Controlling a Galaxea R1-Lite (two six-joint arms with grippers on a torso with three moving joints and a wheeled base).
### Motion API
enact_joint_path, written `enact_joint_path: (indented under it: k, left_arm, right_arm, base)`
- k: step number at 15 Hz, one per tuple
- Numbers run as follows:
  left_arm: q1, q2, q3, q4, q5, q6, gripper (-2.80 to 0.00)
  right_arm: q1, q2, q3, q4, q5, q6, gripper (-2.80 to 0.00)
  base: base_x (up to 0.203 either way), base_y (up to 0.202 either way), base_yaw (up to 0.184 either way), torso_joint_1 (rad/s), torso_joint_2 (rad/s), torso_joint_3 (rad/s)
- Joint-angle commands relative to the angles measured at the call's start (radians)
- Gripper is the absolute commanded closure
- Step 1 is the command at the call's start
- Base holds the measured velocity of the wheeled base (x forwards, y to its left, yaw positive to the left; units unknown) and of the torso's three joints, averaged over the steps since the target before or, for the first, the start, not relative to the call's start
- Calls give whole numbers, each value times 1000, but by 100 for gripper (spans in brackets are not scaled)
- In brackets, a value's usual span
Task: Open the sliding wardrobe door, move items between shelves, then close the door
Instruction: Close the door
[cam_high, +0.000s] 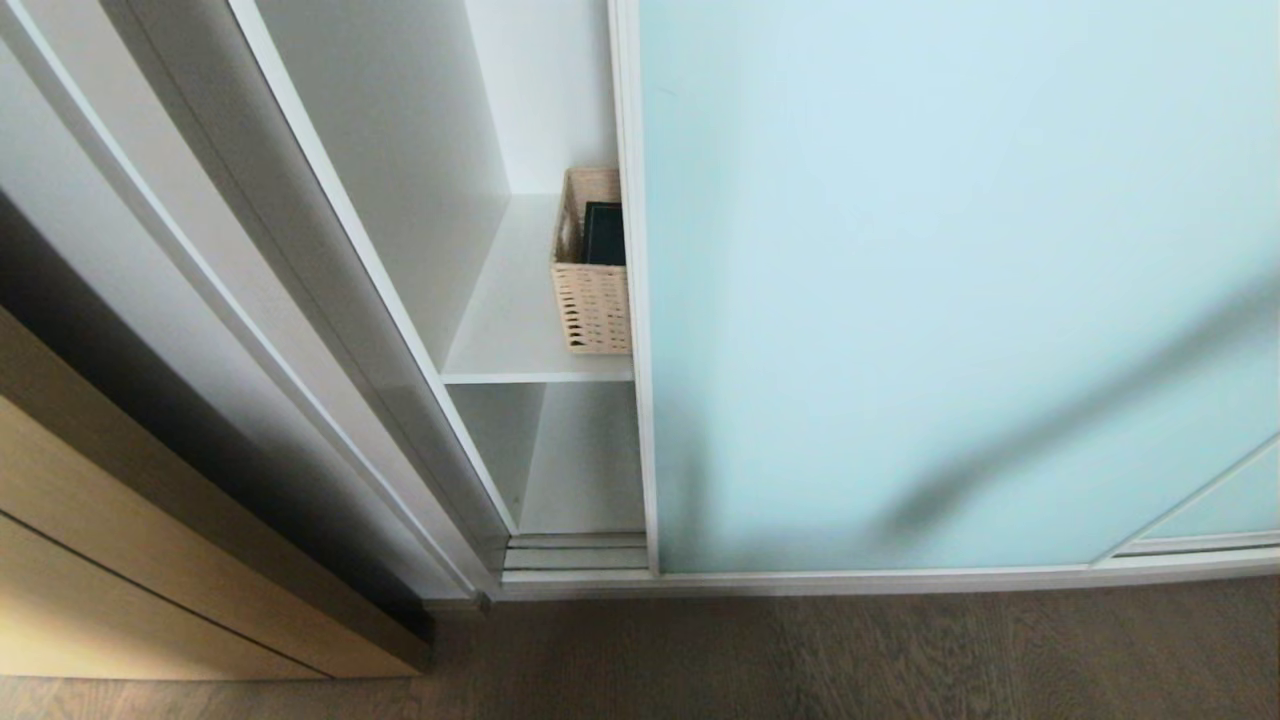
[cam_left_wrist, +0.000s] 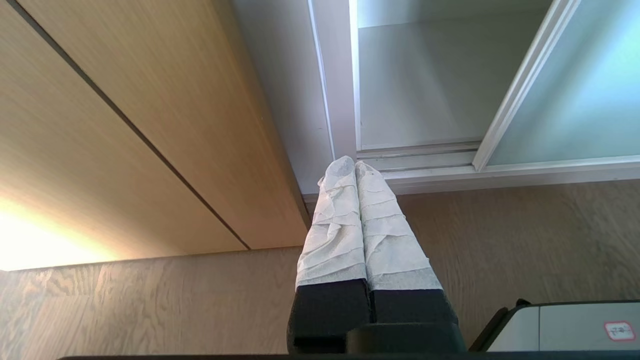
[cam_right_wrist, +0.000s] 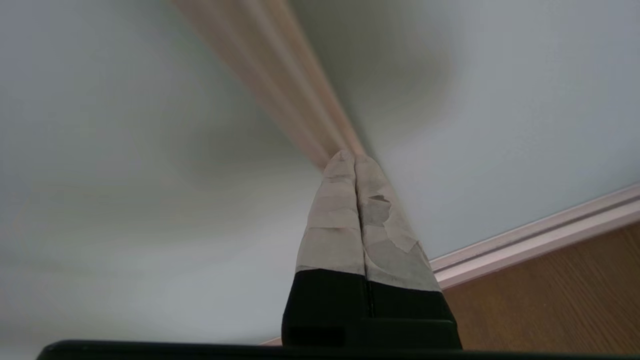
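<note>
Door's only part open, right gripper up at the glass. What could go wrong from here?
1. The right gripper is shut and aimed at the frosted sliding wardrobe door; with nothing to hook, it may slip.
2. The wicker basket sits half behind the door's edge; reaching in now could jam against the frame.
3. The dark bag stands loosely in the basket and might tip out when lifted.

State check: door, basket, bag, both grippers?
sliding wardrobe door: partly open, gap at its left edge
wicker basket: upright on the upper shelf, partly hidden behind the door
green bag: standing inside the basket
left gripper: shut, empty, low near the floor
right gripper: shut, empty, close to the door glass
</note>
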Motion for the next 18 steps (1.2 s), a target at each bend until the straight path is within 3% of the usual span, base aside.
enact_joint_path:
  k: [1,11,18]
  left_arm:
    - [0,1,0,0,0,1,0]
    - [0,1,0,0,1,1,0]
    - [0,1,0,0,1,1,0]
  right_arm:
    - [0,6,-1,-5,0,5,0]
    - [-7,49,-12,-49,-21,6,0]
    - [37,61,-10,-48,-62,0,0]
  base:
    - [0,0,0,0,0,0]
    - [0,0,0,0,0,0]
    - [0,0,0,0,0,0]
